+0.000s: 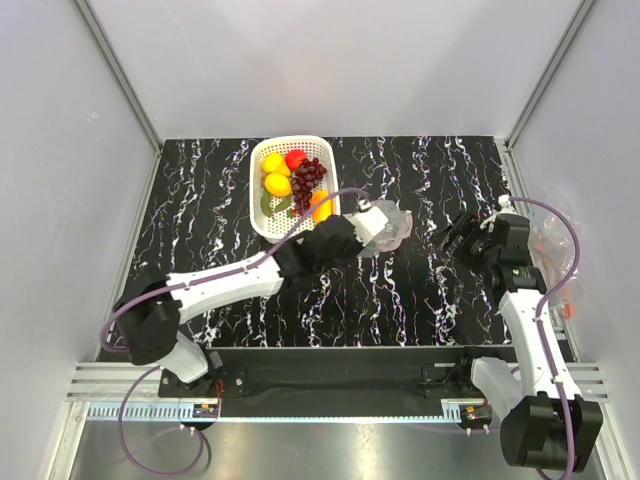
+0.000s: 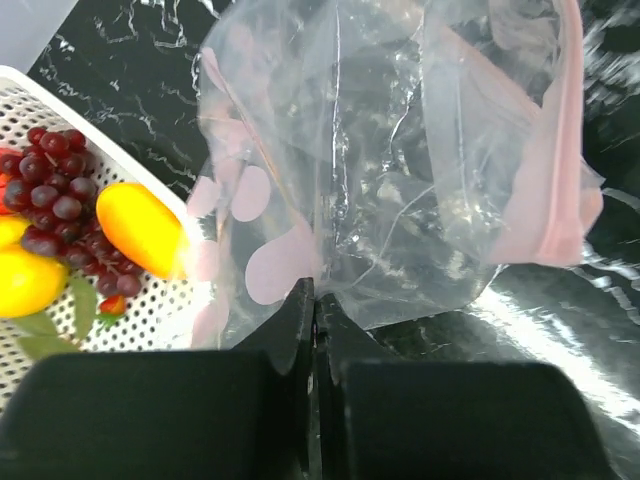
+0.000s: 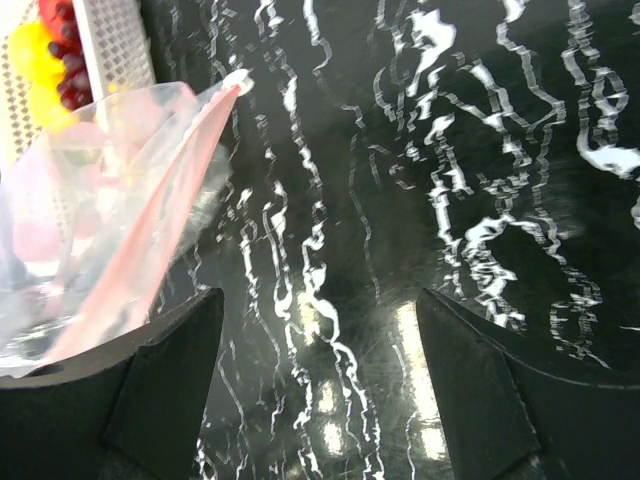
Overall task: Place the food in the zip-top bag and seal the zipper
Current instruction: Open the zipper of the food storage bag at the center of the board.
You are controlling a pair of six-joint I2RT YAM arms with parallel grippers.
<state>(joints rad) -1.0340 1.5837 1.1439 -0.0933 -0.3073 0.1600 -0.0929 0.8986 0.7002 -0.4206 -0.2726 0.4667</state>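
Left jaws pinching clear crinkly zip-top bag [image 2: 400,200], pink zipper [image 2: 566,150], right jaws wide

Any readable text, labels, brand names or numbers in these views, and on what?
None readable.
The clear crinkly plastic zip-top bag carries only pale pink blobs, no letters.
The white lattice plastic basket and black marbled table show no lettering.

The left claw [image 2: 315,300] partly hides the zip-top bag [image 2: 400,200].
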